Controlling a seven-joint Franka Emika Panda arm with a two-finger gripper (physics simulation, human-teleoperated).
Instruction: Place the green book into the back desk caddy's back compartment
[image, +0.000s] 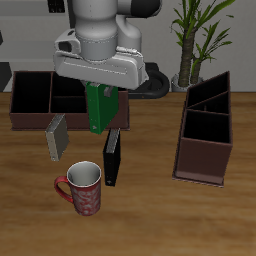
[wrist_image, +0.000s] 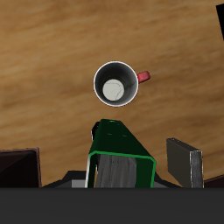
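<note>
The green book (image: 98, 108) hangs upright in my gripper (image: 100, 92), which is shut on its top end. It is held above the table just in front of the back desk caddy (image: 30, 112), a long low dark-brown box with black sections; my gripper and the book hide only its right part, including part of the narrow back compartment. In the wrist view the green book (wrist_image: 121, 157) shows end-on with grey page edges, and a dark corner of the caddy (wrist_image: 17, 166) lies beside it.
A red mug (image: 82, 187) stands near the front edge, also in the wrist view (wrist_image: 115, 83). A black book (image: 113, 157) and a grey book (image: 57, 136) stand below the gripper. A slanted brown caddy (image: 205, 130) stands apart, with a potted plant (image: 195, 40) behind.
</note>
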